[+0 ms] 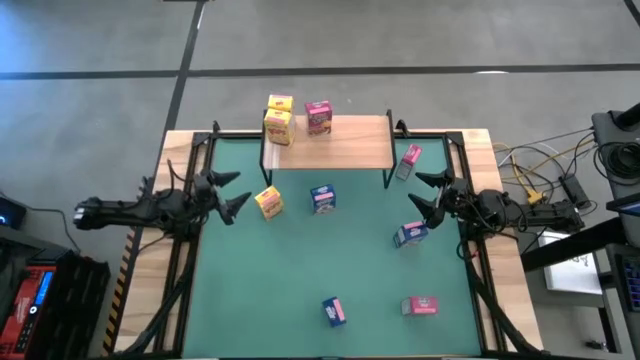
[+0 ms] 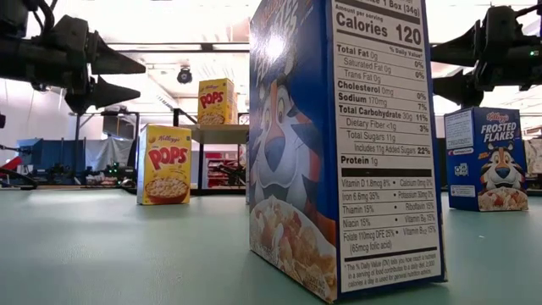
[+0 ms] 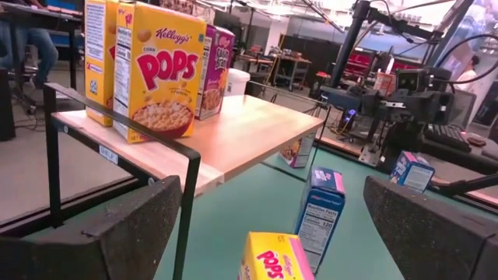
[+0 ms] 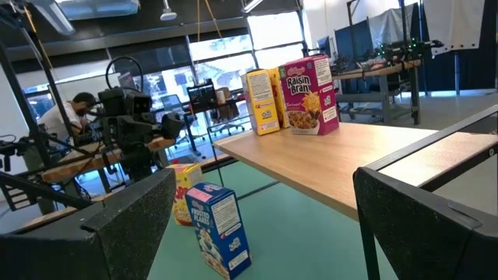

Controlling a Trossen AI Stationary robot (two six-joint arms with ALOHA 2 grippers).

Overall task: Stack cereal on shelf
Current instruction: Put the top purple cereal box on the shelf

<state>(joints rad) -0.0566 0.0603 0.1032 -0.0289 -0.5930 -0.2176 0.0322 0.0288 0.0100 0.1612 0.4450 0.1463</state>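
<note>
Shelf: the light wooden shelf on black legs (image 1: 345, 142) carries two yellow cereal boxes (image 1: 278, 118) and one pink cereal box (image 1: 318, 117), grouped at its left end so room stays.
Left hand: your left hand (image 1: 232, 195) hangs released, facing the yellow cereal box on the green surface (image 1: 269, 202).
Right hand: your right hand (image 1: 426, 192) waits released too.

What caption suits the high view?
Three cereal boxes on the shelf, six on the mat; left gripper and right gripper open.

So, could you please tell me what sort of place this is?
Probably a robotics lab or workshop: a concrete floor, loose cables beside the table, and workbenches with equipment behind it.
</note>
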